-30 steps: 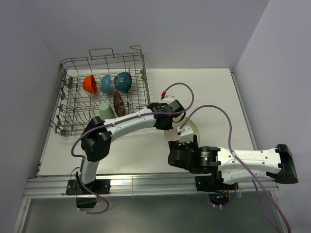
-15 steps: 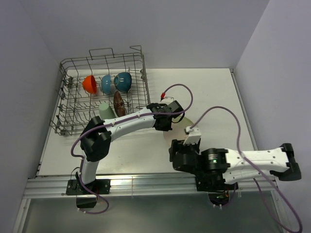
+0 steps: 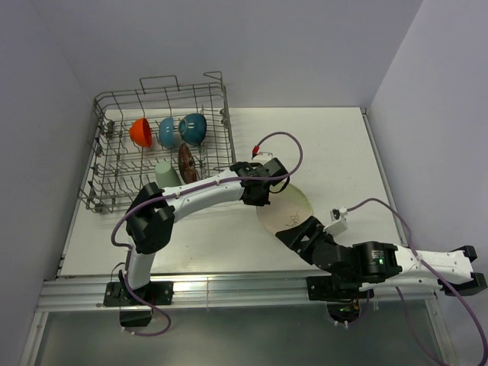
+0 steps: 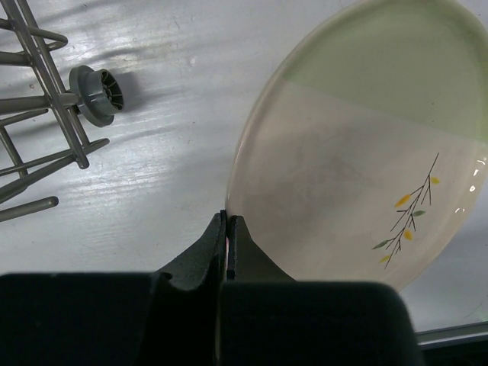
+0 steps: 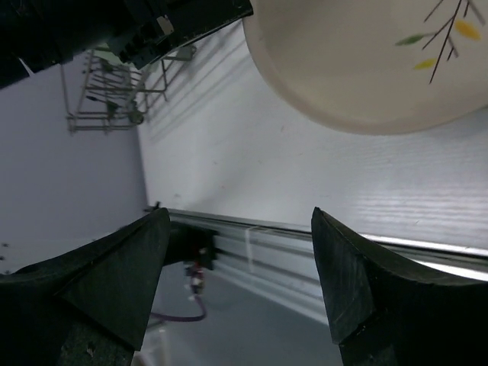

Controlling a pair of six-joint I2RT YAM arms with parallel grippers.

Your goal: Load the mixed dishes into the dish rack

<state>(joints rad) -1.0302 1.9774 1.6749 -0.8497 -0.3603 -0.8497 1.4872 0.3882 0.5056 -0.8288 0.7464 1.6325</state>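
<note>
The left gripper is clamped narrow on the rim of the large cream plate, one finger on each face of the edge. The plate sits tilted over the white table, right of the dish rack and outside it; whether its low edge touches the tabletop is hard to tell. The only marking on the plate is a thin dark twig with small yellow and green leaves, and a pale green tint covers its upper part in the left wrist view. The right gripper stands wide with nothing between its fingers, just beside the plate's near edge but apart from it. In the rack, the orange bowl, the small blue bowl and the teal bowl stand on edge in a row, with the red floral-patterned bowl and the pale green cup in front of them. A small grey wheel shows at the rack's foot.
</note>
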